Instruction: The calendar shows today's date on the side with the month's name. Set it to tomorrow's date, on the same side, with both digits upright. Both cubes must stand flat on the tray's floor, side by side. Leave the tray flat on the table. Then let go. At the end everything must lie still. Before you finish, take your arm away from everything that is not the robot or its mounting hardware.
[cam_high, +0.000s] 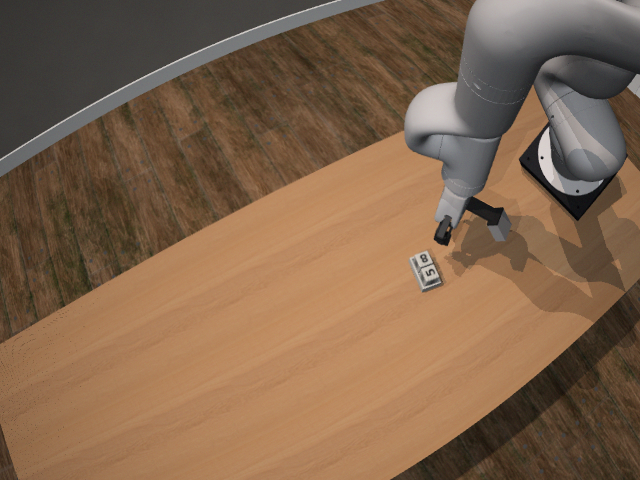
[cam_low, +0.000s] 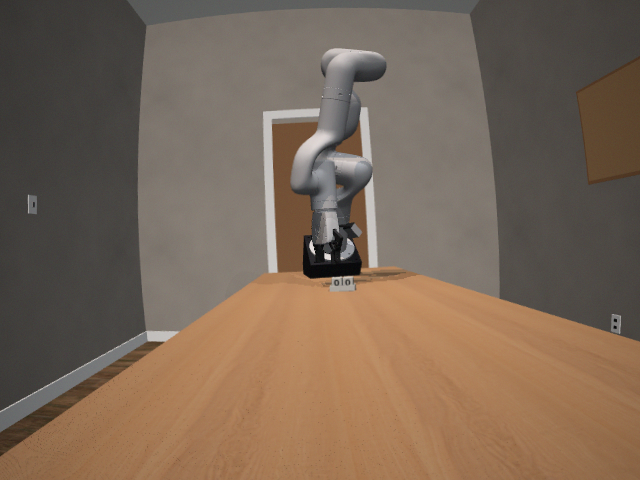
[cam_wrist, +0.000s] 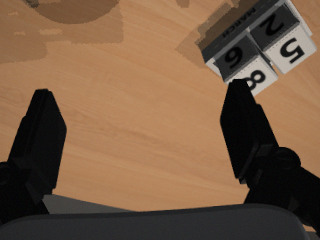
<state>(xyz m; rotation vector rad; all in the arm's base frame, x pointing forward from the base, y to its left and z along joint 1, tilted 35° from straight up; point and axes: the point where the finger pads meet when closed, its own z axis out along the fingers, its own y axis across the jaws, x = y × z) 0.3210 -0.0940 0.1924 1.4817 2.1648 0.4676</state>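
Arm (cam_high: 488, 103) (cam_low: 333, 116): light grey, rounded links, thin dashed joint seams. Base (cam_high: 577, 212) (cam_low: 330, 269): black block, white disc, small dark screws. Gripper (cam_high: 443, 231) (cam_low: 328, 252) (cam_wrist: 141, 103): black, 2 angular fingers (wrist carries a grey box).

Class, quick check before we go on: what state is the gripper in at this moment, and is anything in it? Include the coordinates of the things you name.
Gripper (cam_high: 443, 233) (cam_low: 327, 254) (cam_wrist: 141, 103): open, fingers wide apart, holding nothing.

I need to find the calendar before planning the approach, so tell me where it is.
The calendar tray sits on the table; in the top view it is right of centre, just below the open end effector.
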